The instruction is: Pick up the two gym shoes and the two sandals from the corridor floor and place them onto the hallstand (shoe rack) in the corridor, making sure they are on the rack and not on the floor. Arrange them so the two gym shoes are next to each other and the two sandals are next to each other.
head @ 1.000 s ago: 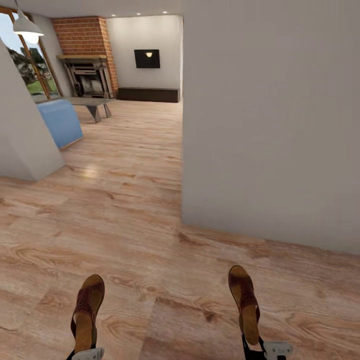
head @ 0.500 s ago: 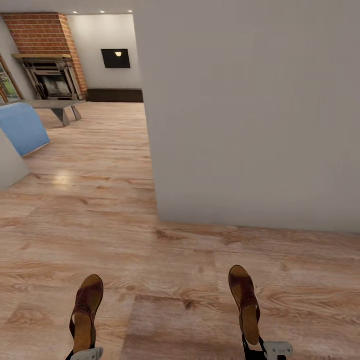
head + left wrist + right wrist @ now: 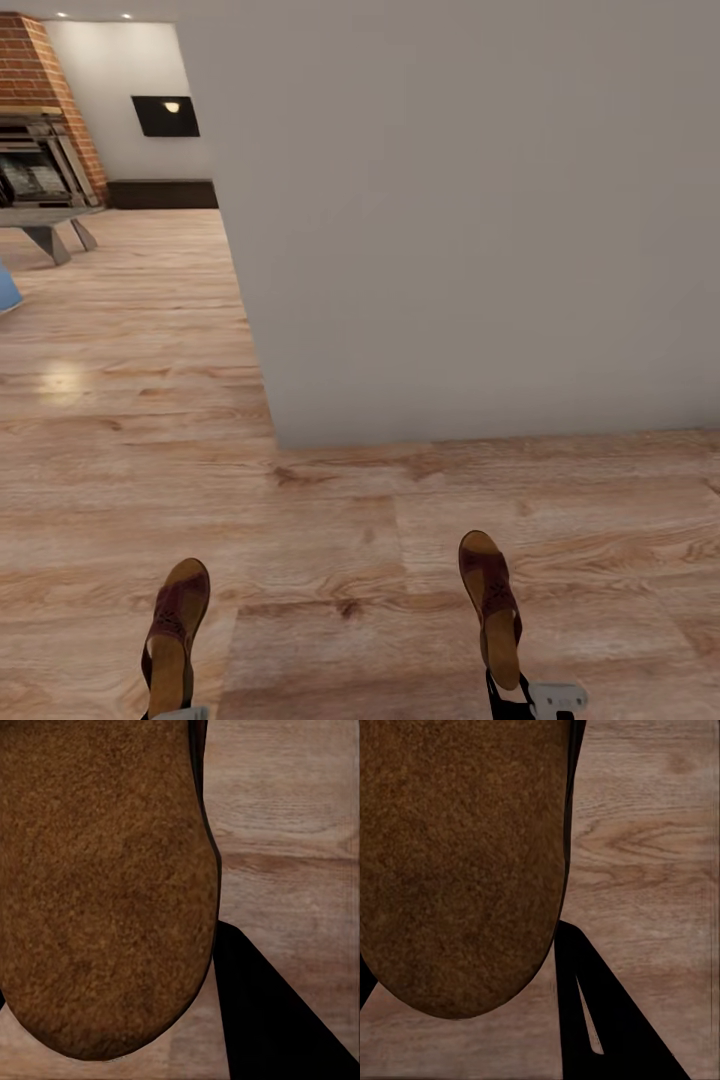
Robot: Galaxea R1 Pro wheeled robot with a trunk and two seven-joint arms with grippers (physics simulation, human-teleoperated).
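Observation:
Two brown sandals hang over the corridor floor (image 3: 330, 480). My left gripper (image 3: 168, 713) is shut on the heel of the left sandal (image 3: 175, 625) at the lower edge of the head view. My right gripper (image 3: 508, 693) is shut on the heel of the right sandal (image 3: 492, 605). In the left wrist view, that sandal's brown sole (image 3: 97, 877) lies close to the camera beside a black finger (image 3: 262, 1020). The right wrist view has the other sole (image 3: 457, 862) and a black finger (image 3: 604, 1020). The gym shoes and the hallstand are out of view.
A plain grey wall (image 3: 450, 250) stands close ahead, its corner at centre left. Past the corner, plank floor runs into a living room with a brick fireplace (image 3: 30, 130), a low grey table (image 3: 50, 225) and a dark wall screen (image 3: 165, 115).
The whole head view has swung to the right, so the wall takes up more of it and the living room has slid left. Both sandals stay in the grippers.

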